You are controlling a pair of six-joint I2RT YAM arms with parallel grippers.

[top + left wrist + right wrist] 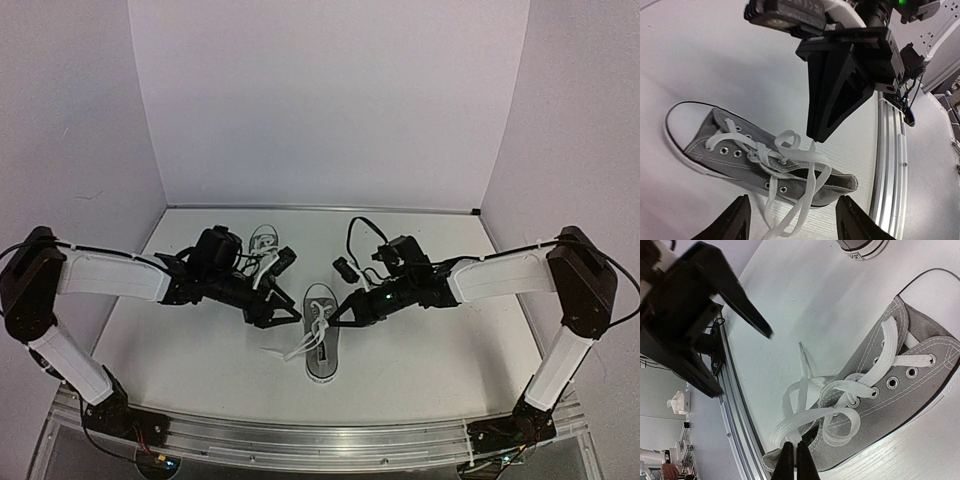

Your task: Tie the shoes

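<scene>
A grey canvas shoe (320, 345) with a white toe cap lies mid-table, toe towards the back; its white laces (292, 351) trail off to its left. It also shows in the left wrist view (730, 155) and the right wrist view (900, 395). My right gripper (794, 460) is shut on a lace loop (805, 419) over the shoe's heel opening; from above the right gripper (338, 317) is at the shoe's right side. My left gripper (796, 225) is open, with loose lace strands (790, 215) between its fingers; from above the left gripper (284, 312) is just left of the shoe.
The second grey shoe (263, 240) stands at the back behind my left arm; its sole shows in the right wrist view (861, 246). The metal rail (890, 165) of the table's near edge runs close to the shoe's heel. White walls close the left, back and right.
</scene>
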